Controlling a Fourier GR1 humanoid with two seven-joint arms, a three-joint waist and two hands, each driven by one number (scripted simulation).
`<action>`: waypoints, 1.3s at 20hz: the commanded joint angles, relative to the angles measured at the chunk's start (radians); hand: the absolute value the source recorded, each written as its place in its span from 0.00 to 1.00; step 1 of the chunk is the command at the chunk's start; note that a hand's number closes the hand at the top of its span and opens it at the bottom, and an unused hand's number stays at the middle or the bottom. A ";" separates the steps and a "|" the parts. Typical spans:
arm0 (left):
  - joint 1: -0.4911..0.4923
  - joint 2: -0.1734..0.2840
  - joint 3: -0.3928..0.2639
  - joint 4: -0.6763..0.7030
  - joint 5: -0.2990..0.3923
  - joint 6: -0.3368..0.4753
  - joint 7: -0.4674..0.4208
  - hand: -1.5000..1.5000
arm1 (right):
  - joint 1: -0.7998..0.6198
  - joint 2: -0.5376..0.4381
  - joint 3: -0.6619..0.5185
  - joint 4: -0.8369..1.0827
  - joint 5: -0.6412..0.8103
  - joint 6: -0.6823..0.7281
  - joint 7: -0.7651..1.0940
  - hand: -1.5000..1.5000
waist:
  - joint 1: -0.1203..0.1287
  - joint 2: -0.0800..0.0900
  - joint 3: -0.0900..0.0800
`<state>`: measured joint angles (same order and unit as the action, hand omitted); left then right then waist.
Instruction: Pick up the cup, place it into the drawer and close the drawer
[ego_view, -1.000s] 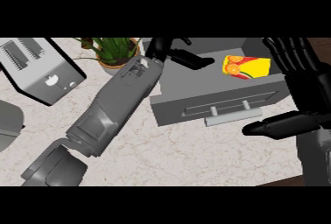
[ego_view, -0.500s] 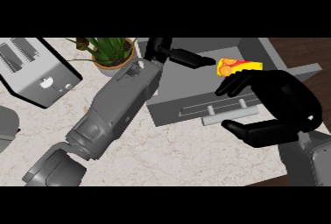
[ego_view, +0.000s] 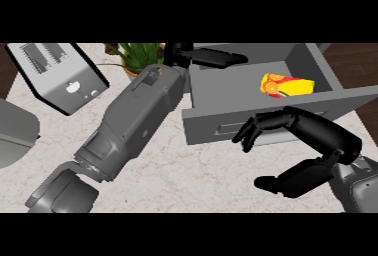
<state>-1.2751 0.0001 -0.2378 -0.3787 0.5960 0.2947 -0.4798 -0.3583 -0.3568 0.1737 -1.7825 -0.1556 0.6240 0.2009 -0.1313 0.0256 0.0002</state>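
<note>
The right hand's (ego_view: 314, 137) fingers (ego_view: 258, 131) curl loosely, holding nothing, their tips against the grey drawer's front panel (ego_view: 221, 125). The left hand (ego_view: 203, 56) stretches its fingers straight over the open drawer's back, empty too. The cup (ego_view: 284, 86) lies on its side inside the drawer, near the right wall: yellow, printed with orange citrus slices. A toaster (ego_view: 63, 75) and potted plant (ego_view: 136, 55) stand on the marble counter (ego_view: 192, 185).

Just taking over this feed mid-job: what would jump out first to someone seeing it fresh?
The open grey drawer at upper right, with a yellow-and-orange cup lying inside it. The right hand hangs, fingers curled, in front of the drawer's front panel, while the left hand sits over its back edge. A toaster stands at upper left.
</note>
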 joint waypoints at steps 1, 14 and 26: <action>0.030 0.000 -0.006 0.014 0.015 -0.008 -0.035 0.00 | -0.005 -0.080 0.008 -0.006 0.211 -0.011 -0.035 0.00 | 0.059 -0.008 0.001; 0.145 0.011 0.036 -0.100 0.043 -0.073 -0.072 0.00 | -0.039 0.020 0.185 0.622 0.647 -0.244 -0.348 0.00 | 0.190 -0.019 0.002; 0.305 0.118 0.034 -0.255 0.060 -0.184 -0.041 0.00 | -0.372 0.052 -0.031 1.150 0.638 -0.452 -0.585 1.00 | 0.258 -0.003 0.005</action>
<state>-1.0073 0.0932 -0.2056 -0.5987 0.6482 0.1287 -0.5411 -0.6406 -0.2907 0.2227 -0.7592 0.5061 0.2222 -0.3139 0.1069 0.0148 0.0045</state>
